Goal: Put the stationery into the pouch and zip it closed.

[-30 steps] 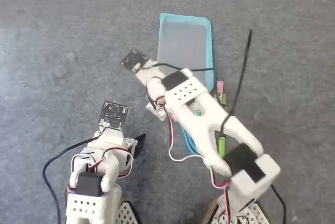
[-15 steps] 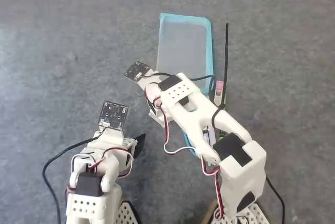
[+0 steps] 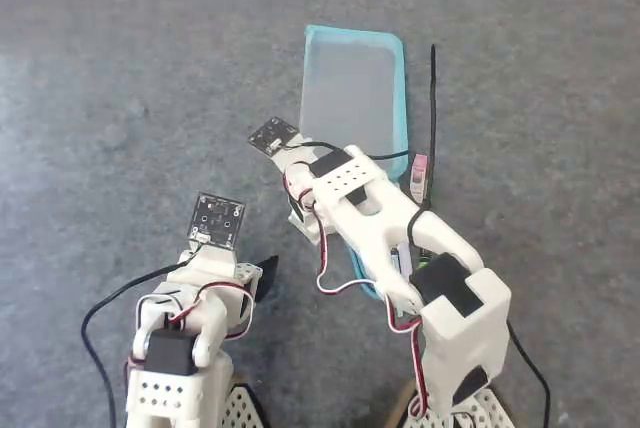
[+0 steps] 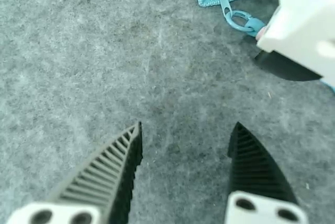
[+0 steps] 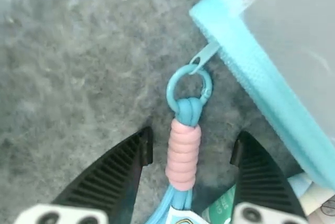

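A translucent pouch (image 3: pixel 352 98) with a teal zip edge lies lengthwise at mid-table. Its zip pull (image 5: pixel 183 153), a teal ring on a cord with a pink bead, rests on the felt off the pouch's corner (image 5: pixel 251 62). My right gripper (image 5: pixel 193 135) is open and straddles that pull without touching it. A pink item (image 3: pixel 419 177) and a green pen (image 3: pixel 424 240) lie along the pouch's right side, partly under the right arm. My left gripper (image 4: pixel 188 127) is open over bare felt, short of the pull (image 4: pixel 242 21).
Grey felt covers the table (image 3: pixel 120 98), with wide free room left of the pouch. A thin black line (image 3: pixel 433 108), cable or pen, runs beside the pouch's right edge. A pale wall borders the far side.
The right arm has lowered toward the felt and its wrist has shifted slightly right near the pouch's near end. The thin black line swung from tilted to upright. The left arm has stayed put.
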Controlling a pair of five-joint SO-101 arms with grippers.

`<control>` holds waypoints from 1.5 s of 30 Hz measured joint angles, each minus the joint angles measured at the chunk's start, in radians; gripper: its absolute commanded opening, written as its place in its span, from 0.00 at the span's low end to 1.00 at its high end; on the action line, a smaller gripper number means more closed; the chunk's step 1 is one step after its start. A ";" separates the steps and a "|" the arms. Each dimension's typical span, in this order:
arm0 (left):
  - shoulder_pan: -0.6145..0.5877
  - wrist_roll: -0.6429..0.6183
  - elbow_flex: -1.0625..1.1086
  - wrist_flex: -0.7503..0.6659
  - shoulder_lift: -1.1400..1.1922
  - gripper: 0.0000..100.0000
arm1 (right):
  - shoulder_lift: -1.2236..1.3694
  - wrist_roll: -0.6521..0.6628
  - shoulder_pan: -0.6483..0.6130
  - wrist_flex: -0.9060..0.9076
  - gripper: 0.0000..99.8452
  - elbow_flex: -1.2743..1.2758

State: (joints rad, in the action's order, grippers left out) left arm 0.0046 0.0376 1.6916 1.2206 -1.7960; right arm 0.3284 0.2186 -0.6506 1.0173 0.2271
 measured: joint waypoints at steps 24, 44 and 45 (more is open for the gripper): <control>0.002 0.000 0.000 0.000 0.000 0.26 | -0.002 0.017 0.048 0.100 0.01 -0.031; 0.002 0.000 0.000 0.000 0.000 0.26 | -0.358 0.101 0.077 0.546 0.01 -0.347; 0.002 0.000 0.000 0.000 0.000 0.26 | -0.402 0.098 0.077 0.546 0.01 -0.345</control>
State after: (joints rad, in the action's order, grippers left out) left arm 0.0061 0.0376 1.6916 1.2206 -1.7960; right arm -0.0736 0.3168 -0.5738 1.5635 -0.1181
